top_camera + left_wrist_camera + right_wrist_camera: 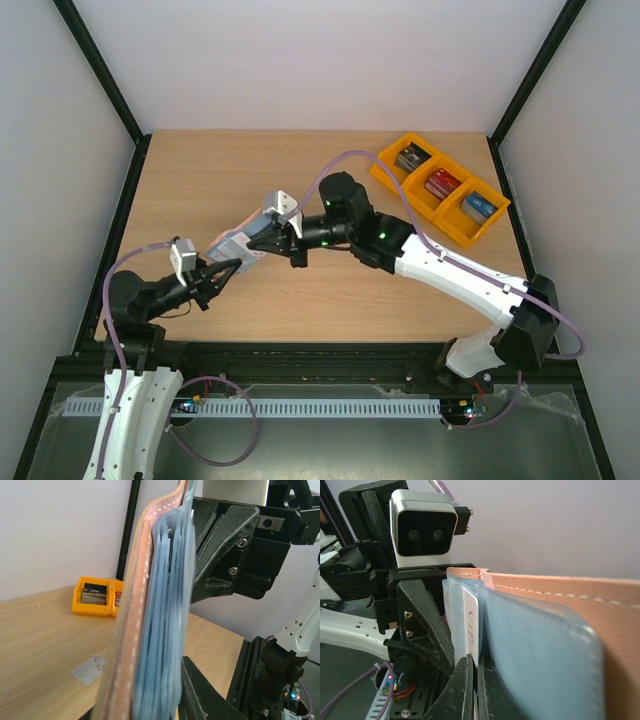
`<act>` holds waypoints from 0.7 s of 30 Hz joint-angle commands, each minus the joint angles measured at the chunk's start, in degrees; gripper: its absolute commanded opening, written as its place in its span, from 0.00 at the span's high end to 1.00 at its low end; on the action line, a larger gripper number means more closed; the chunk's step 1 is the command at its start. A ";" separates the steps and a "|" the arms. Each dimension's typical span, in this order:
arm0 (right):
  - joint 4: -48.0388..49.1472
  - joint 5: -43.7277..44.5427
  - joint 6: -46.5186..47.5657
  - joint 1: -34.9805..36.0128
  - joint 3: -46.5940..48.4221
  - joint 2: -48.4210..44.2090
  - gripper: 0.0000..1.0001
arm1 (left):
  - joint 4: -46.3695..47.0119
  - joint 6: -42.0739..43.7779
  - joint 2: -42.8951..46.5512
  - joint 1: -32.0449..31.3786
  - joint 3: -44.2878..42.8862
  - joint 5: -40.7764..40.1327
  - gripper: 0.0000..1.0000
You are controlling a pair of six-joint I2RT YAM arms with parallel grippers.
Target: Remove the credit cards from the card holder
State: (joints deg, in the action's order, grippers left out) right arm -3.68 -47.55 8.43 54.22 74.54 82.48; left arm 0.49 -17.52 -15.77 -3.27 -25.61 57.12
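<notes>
The bench (318, 164) is carrying little on its wooden top. The right arm (450, 270) is reaching in from the near right corner towards the middle. The left arm (140, 295) is stretching from the near left corner to meet it.

A row of orange bins (440, 190) is sitting at the far right corner. It is holding a dark box (411, 157), a red box (441, 184) and a blue box (478, 206).

The card holder (238, 245) is hanging in the air above the middle of the bench, left of centre, between the two arms. It is standing on edge and slightly spread, its pinkish-tan outside (131, 630) facing one way and its light blue pockets (165, 620) the other. The left jaws are grasping one end of it, one finger (200, 697) pressing against the blue lining.

A white card (471, 622) is sticking out of a blue pocket. The right jaws are clenched tight, and that card's edge seems to be running down into their pinch.

A whitish card with reddish marks (90, 669) is lying flat on the bench under the raised holder, well apart from the bins.
</notes>
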 commanded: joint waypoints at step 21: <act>-0.22 7.21 1.02 -4.11 -0.44 -6.15 0.99 | -1.98 -0.40 1.85 -0.18 -0.63 -1.71 0.98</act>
State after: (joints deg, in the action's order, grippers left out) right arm -5.65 -46.22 9.26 51.90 74.28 79.26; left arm -0.64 -17.52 -14.63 -3.31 -25.61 56.36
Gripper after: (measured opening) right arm 0.018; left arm 0.124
